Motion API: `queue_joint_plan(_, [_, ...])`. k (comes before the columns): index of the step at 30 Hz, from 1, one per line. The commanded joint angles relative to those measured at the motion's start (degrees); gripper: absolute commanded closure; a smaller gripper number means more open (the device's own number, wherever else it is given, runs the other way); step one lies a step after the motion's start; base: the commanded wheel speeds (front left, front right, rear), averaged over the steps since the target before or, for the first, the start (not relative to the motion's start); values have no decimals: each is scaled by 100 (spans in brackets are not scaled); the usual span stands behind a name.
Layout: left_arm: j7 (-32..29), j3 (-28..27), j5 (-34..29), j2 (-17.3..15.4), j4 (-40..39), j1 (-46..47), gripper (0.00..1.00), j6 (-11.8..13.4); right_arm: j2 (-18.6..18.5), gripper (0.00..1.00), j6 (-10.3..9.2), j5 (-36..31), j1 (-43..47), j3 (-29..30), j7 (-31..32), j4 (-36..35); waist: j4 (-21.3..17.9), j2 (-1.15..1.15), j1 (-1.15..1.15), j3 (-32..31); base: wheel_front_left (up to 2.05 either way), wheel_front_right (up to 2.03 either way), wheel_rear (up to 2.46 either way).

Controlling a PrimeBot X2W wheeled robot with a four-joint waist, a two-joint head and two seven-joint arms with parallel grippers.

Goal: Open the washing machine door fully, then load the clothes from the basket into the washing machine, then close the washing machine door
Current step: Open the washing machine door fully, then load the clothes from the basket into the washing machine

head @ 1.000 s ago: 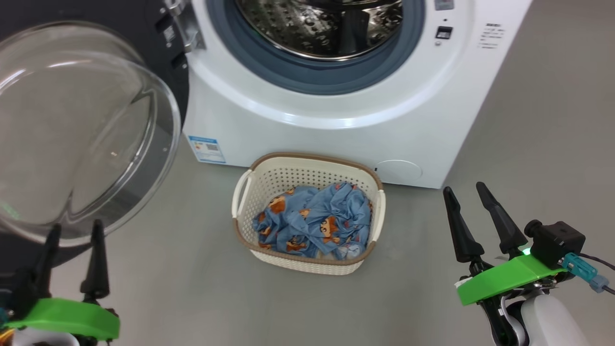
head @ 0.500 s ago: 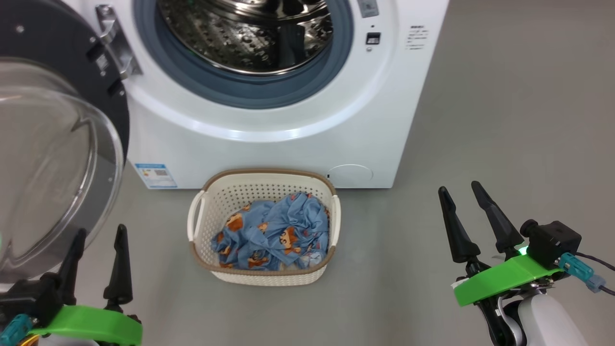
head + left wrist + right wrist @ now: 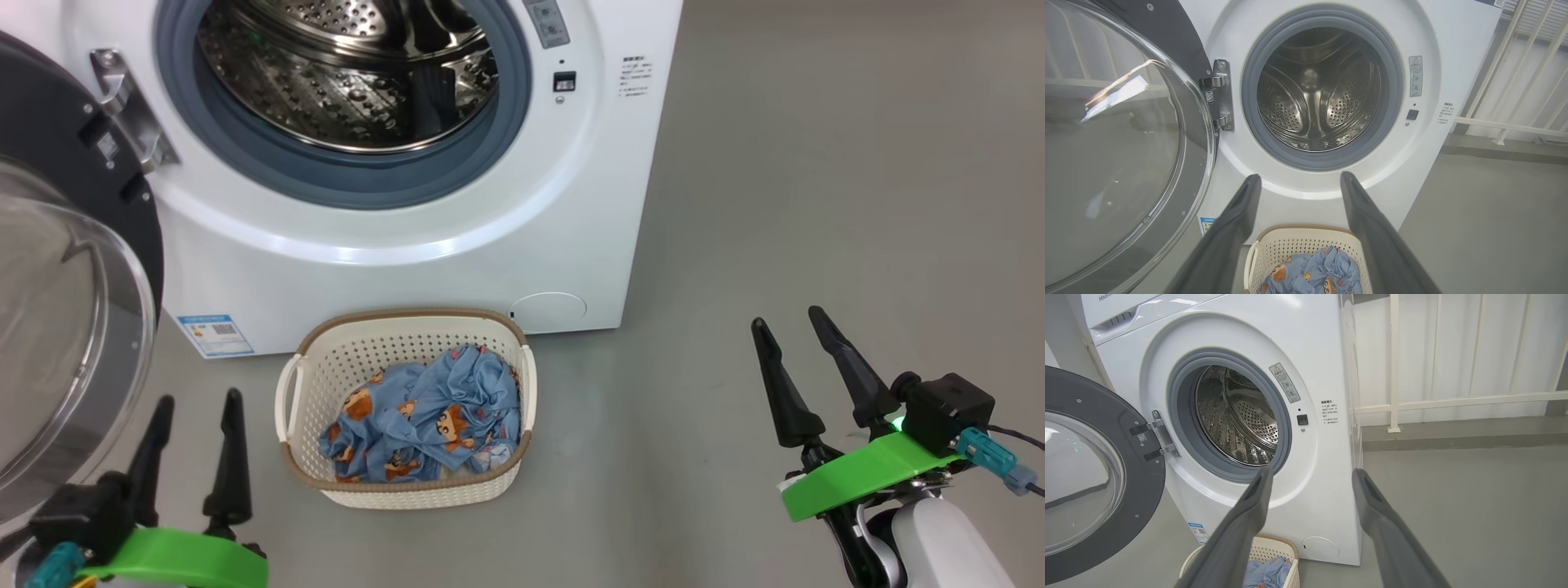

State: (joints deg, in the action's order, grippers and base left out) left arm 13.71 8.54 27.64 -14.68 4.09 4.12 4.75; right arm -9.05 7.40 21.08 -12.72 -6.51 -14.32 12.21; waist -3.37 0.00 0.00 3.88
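- The washer (image 3: 392,245) stands open: white front, a steel perforated drum (image 3: 343,73) gleaming inside, a grey-blue gasket (image 3: 367,184) ringing the mouth.
- The door (image 3: 65,310) is swung out on the washer's hinge side, hanging off a metal hinge (image 3: 131,114). It has a broad glossy black rim, and a clear glass bowl bulges from its middle.
- The basket (image 3: 408,314) sits on the floor (image 3: 775,204) at the washer's foot, under the mouth and close to the front panel. It is cream-white with perforated walls, a brown woven-look rim and a handle at each end.
- The clothes (image 3: 424,412) lie bunched in the basket, below its rim. They are light blue cloth printed with orange-brown cartoon figures, with a touch of cream-white on the side away from the washer.
- A small blue label (image 3: 214,333) sits low on the washer's front, hinge side, just beside the basket.
- The left hand (image 3: 200,398) hovers out in front of the washer on the hinge side, close by the door's glass. Its fingers are spread wide and it holds nothing.
- The right hand (image 3: 787,317) hangs out past the washer's other side, over bare floor and well apart from the basket. Its fingers are wide too, and it is empty.
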Motion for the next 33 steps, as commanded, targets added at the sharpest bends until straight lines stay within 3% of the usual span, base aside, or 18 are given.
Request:
queue_joint_plan(1, [62,-184,23,-84,-135,58,0,-36,-46,0,9,-85,5,-114,-68,-178,-41,0,0,-9,0,0,0])
queue_joint_plan(33, [122,-191,-26,14,12,41,0,-177,-138,0,9,-123,55,-103,-68,-165,-69,0,0,-143,0,0,0])
